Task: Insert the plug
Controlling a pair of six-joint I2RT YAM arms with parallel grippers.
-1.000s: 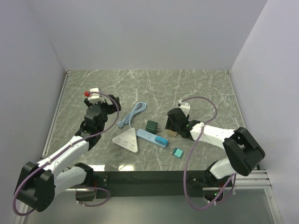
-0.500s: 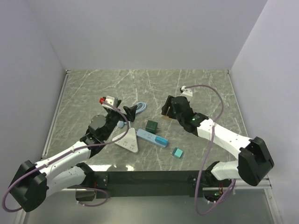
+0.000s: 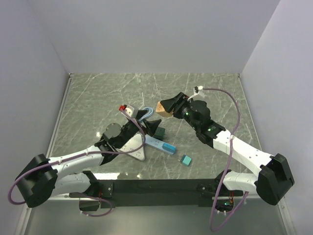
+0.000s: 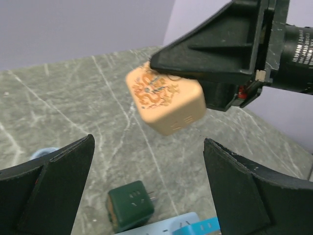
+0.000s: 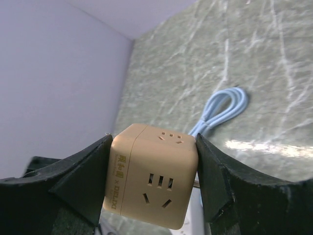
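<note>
Green plug [image 3: 160, 131] sits on the desk [image 3: 210, 93] near the middle, just behind the blue strip [image 3: 159, 143], partly hidden by the left end effector [image 3: 146, 121]. Left end effector is wide apart, nothing in it, over the white triangular strip [image 3: 139, 151]. Right end effector [image 3: 165, 106] is clamped on the beige socket cube [image 3: 161, 107], just beyond the plug. Blue cable [image 3: 145, 112] lies between the two arms. Teal block [image 3: 185, 159] sits nearer the bases, apart from the rest.

Left wrist: both fingers spread at the frame edges. Green plug lies low centre between them, flat on the desk, prongs on its right side, socket face up. Beige socket cube hangs above it, off the desk, pinched in the right end effector's black fingers [image 4: 215, 49].

Right wrist: cube fills the gap between the fingers, both pads pressed on its side faces; two faces with socket holes show. Cable loop on the desk beyond.
</note>
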